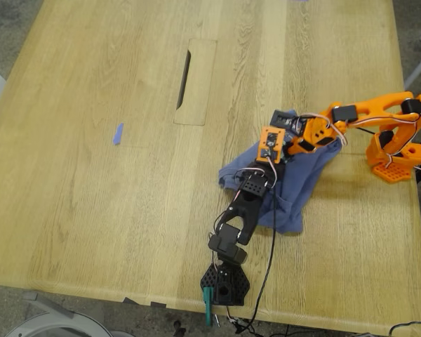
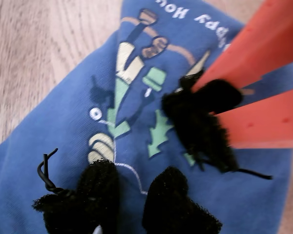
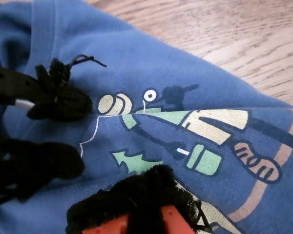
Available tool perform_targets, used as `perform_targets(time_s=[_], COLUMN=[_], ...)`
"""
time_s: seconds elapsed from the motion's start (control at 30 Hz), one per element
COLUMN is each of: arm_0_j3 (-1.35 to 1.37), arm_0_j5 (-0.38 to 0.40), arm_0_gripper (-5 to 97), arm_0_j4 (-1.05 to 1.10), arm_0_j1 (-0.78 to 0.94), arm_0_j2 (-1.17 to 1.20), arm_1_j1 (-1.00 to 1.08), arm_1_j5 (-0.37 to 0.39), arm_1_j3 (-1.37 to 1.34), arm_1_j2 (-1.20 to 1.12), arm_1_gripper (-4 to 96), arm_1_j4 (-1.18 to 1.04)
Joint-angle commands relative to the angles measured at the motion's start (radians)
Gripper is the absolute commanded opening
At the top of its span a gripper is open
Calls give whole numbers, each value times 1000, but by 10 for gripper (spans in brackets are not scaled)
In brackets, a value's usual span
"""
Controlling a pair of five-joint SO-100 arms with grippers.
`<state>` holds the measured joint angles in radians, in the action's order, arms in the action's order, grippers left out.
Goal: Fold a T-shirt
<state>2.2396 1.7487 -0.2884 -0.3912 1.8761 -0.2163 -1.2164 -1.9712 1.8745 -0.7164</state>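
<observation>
- The T-shirt point(image 1: 295, 184) lay bunched on the desk point(image 1: 91, 210), toward the exterior view's right, near the front edge.
- My first gripper point(image 2: 132, 195), fingers spread, hovered over the print point(image 2: 132, 97).
- My second gripper point(image 3: 136, 204) faced it; its fingers' state I could not tell.
- Bare desk lay wide toward the exterior view's left, with a blue scrap point(image 1: 118, 133).

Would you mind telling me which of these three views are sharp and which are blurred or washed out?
Exterior view: evenly lit and fairly sharp, with pale glare on the far table. First wrist view: soft, the orange fingers smeared, though the T-shirt print stays readable. Second wrist view: print crisp in the middle, the near black pads fuzzy.
</observation>
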Motion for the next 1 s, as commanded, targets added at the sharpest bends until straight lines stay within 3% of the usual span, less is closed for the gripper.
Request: perform_targets(time_s=[0.0,0.43,0.97], arm_0_j3=[18,140,137], arm_0_j5=[12,44,34], arm_0_gripper=[115,98,93], arm_0_j4=[41,44,-38], arm_0_j1=[37,282,514], arm_0_j2=[32,49,97], arm_1_j1=[14,149,402], arm_1_j5=[9,21,-6], arm_1_j3=[-89,-670,-920], arm_1_j2=[61,502,1161], arm_1_gripper=[0,0,0], arm_1_j4=[46,87,-350])
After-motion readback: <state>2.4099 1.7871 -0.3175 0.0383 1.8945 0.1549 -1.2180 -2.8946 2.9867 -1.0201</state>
